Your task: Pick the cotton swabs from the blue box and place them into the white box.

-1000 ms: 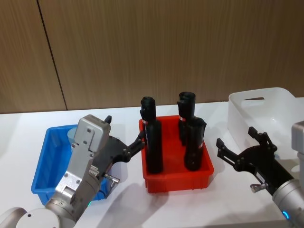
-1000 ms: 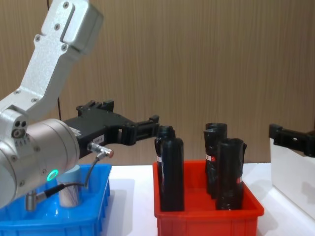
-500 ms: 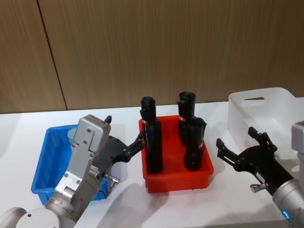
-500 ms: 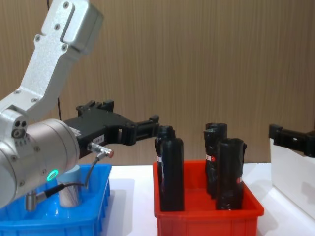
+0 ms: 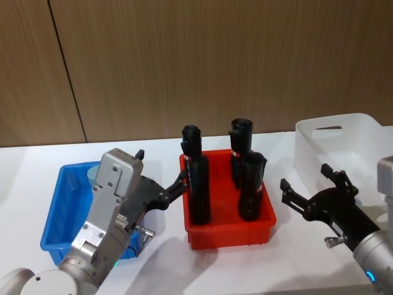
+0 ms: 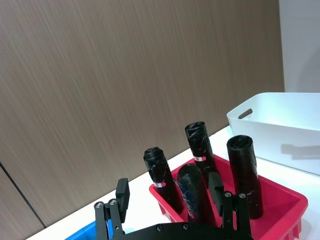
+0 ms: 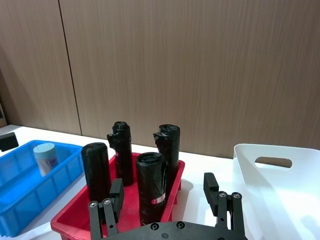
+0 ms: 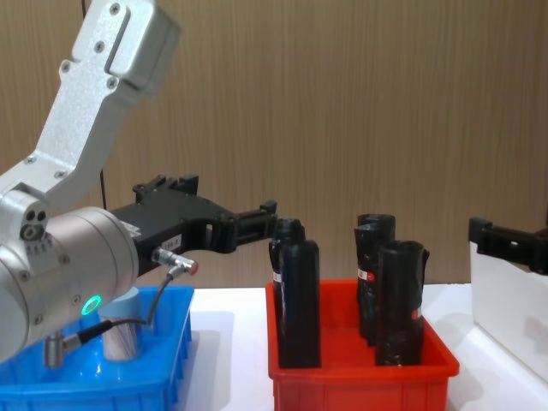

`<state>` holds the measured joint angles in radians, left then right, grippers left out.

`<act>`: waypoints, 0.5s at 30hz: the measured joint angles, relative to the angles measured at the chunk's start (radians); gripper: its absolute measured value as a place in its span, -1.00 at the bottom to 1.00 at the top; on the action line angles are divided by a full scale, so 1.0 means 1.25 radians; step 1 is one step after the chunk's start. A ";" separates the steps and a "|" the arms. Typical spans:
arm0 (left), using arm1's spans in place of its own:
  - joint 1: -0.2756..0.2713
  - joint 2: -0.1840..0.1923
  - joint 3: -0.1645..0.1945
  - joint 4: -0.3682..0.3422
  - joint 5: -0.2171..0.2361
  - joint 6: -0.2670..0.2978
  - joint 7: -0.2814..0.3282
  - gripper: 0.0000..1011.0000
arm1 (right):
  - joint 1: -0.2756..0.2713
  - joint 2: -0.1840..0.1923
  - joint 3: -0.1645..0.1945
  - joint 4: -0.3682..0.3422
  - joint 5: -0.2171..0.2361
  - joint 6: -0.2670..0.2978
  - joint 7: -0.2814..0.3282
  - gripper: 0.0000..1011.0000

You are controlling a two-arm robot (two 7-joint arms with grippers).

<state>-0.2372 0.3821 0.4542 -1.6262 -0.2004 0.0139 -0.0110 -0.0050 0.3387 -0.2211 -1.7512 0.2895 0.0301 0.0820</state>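
- Closest in, two grippers, one on each arm. The left gripper (image 5: 161,166) hangs with its jaws spread wide, gripping nothing, over the right-hand end of the blue box (image 5: 54,216), fingers aimed at the red bin (image 5: 230,236).
- The right gripper (image 5: 304,176) is parted too and empty, low over the white table (image 5: 37,161) between the red bin and the white box (image 5: 319,151).
- One blue box, on the left, and in it I count one jar of cotton swabs (image 7: 45,157): clear body, pale blue lid, standing upright toward the far end.
- That jar sits to the left of the left gripper and lower than it, tucked beside the arm's grey housing, well apart from the open fingers.
- One red bin in the middle, just beside the blue box. Four black bottles (image 5: 198,184) stand upright in it: the wrist views show all four, while from the head two of them overlap.
- One white box, far right, handle cutout on its far wall.
- Behind everything, a brown wood-panel wall (image 5: 184,61).
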 joint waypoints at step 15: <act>0.000 0.000 0.000 0.000 0.000 0.000 0.000 0.98 | 0.075 -0.006 0.018 0.110 0.027 -0.025 0.093 0.98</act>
<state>-0.2372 0.3821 0.4542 -1.6261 -0.2003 0.0138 -0.0109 0.0884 0.3309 -0.1986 -1.6140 0.3231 -0.0005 0.1985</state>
